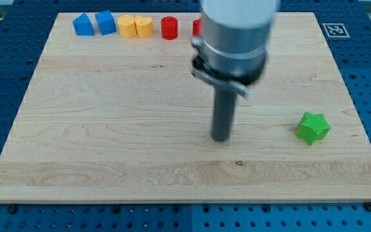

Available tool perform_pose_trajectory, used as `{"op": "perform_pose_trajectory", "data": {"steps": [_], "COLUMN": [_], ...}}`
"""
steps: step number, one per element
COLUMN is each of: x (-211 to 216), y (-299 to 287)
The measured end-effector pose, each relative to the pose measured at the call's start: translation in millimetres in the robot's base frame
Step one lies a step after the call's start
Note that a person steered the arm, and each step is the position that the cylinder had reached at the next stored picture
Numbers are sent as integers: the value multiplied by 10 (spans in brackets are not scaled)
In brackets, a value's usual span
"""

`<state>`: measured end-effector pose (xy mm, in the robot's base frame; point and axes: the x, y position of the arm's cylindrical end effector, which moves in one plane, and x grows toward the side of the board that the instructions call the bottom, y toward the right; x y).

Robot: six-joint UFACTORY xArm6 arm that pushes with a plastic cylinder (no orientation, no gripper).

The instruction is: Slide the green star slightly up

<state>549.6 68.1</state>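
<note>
Along the view's top edge of the wooden board (108, 129), from the view's left: two blue blocks (82, 24) (105, 22), two yellow blocks (127, 26) (144, 27), a red cylinder (169, 28) and a sliver of another red block (197, 27) half hidden behind the arm's housing. Near the board's middle, my tip (221, 138) rests on bare wood, a plain rod with nothing to open or close, holding nothing and touching no block. Well apart to the view's right sits the green star (313, 127), alone near the right edge (its points face no clear direction from here). To move it up, the tip likely needs to get below the star first. The risk: an approach from the side would knock it toward the right edge, and an off-centre push on a star point may spin it rather than slide it.
</note>
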Motion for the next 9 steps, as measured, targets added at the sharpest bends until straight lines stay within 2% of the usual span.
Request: {"op": "perform_pose_trajectory", "data": {"steps": [1, 2, 3, 6, 9], "x": [242, 242, 58, -19, -177], "y": [662, 739, 760, 1316, 1391]}}
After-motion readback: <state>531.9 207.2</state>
